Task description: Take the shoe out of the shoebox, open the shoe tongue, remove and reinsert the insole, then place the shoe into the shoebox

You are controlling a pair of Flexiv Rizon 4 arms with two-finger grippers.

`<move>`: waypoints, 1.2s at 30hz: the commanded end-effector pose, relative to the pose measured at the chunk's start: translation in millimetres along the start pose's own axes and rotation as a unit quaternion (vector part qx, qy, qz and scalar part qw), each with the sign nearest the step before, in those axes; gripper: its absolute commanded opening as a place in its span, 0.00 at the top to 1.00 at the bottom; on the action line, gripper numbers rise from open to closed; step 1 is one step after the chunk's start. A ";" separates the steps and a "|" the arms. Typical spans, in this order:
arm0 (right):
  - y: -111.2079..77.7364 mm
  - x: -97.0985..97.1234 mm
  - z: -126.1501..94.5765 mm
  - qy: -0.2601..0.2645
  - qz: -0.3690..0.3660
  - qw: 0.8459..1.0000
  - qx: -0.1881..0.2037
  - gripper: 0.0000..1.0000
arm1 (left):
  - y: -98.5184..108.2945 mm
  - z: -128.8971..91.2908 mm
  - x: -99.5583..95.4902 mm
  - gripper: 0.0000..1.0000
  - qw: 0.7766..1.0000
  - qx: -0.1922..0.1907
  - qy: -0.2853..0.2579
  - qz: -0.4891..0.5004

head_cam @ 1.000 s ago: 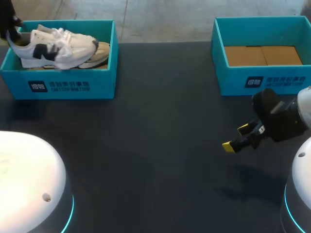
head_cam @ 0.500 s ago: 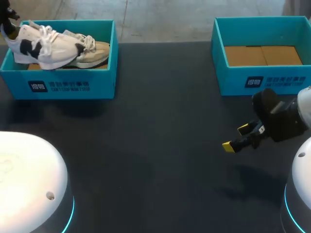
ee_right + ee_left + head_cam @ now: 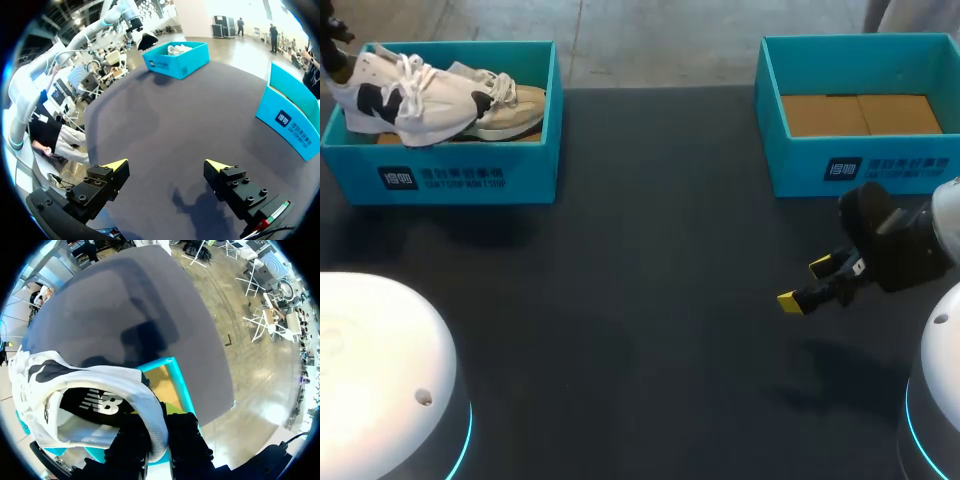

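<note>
Bright, even overhead light, soft shadows across the dark table [image 3: 620, 300].

On the table [image 3: 640, 300], the shoebox [image 3: 470, 175] sits at the far left and a second box [image 3: 860, 165] at the far right, well apart. The shoe [image 3: 405, 95] is in the shoebox's left part, heel toward the left end wall, with a second shoe [image 3: 510, 105] beside it on the right. The left gripper [image 3: 159, 437] is at that heel, one finger on each side of the collar. The right gripper [image 3: 807, 283] hangs over the table before the second box.
</note>
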State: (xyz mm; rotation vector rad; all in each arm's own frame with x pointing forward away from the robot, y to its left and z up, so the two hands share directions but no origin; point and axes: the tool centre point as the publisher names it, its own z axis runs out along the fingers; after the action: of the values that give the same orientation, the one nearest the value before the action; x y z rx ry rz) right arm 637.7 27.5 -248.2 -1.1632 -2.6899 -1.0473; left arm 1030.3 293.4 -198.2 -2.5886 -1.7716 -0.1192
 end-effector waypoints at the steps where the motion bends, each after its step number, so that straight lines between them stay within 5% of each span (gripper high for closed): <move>1: -1.2 0.7 -0.5 0.000 -0.001 1.000 -0.001 0.00 | -1.4 -1.9 -0.6 1.00 1.000 -0.002 0.001 0.000; 14: -1.2 0.7 -0.5 0.000 -0.001 1.000 -0.001 0.00 | -0.5 -2.5 -3.1 1.00 1.000 0.005 0.008 -0.004; 19: -1.2 0.7 -0.5 0.000 -0.001 1.000 -0.001 0.00 | 4.5 -9.6 -27.7 1.00 0.999 0.030 0.034 -0.013; 36: -1.2 0.7 -0.5 0.000 -0.001 1.000 -0.001 0.00 | -0.3 -29.2 -100.5 1.00 0.997 0.026 0.065 -0.013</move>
State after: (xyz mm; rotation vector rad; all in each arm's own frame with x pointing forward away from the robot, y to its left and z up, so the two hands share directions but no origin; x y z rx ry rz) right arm 637.7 27.5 -248.2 -1.1632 -2.6899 -1.0472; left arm 1002.8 202.5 -181.4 -2.4701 -1.7444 -0.1892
